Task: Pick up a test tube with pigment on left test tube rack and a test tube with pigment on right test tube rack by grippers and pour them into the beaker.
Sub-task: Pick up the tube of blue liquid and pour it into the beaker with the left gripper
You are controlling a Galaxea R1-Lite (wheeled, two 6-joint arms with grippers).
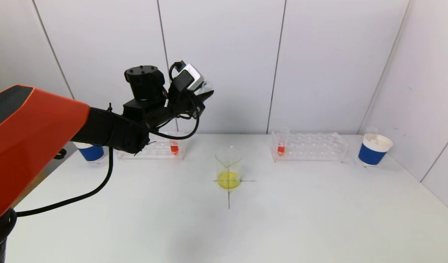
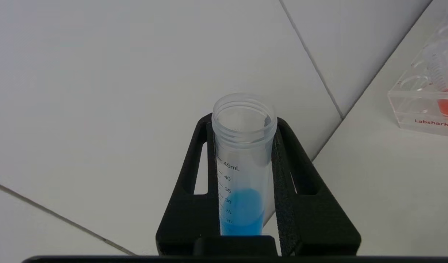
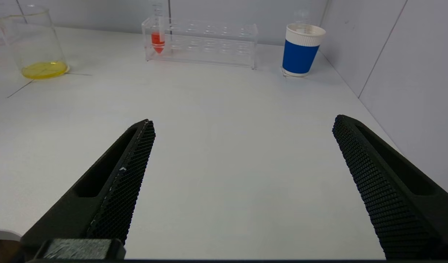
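Note:
My left gripper [image 1: 203, 95] is raised above and to the left of the beaker [image 1: 228, 168], which holds yellow liquid. In the left wrist view the gripper [image 2: 244, 122] is shut on a clear graduated test tube [image 2: 242, 175] with blue pigment in it. The left rack [image 1: 154, 149] holds a tube of red pigment [image 1: 174, 147]. The right rack [image 1: 311, 147] holds another red tube [image 1: 281, 148]. My right gripper [image 3: 242, 124] is open and empty, well above the table, facing the right rack [image 3: 209, 44] and its red tube [image 3: 158, 38]; it does not show in the head view.
A blue paper cup [image 1: 91, 152] stands left of the left rack, another [image 1: 373, 149] right of the right rack, near the side wall. The beaker [image 3: 35, 47] stands on a black cross mark. A rack end with a red tube [image 2: 446, 106] shows in the left wrist view.

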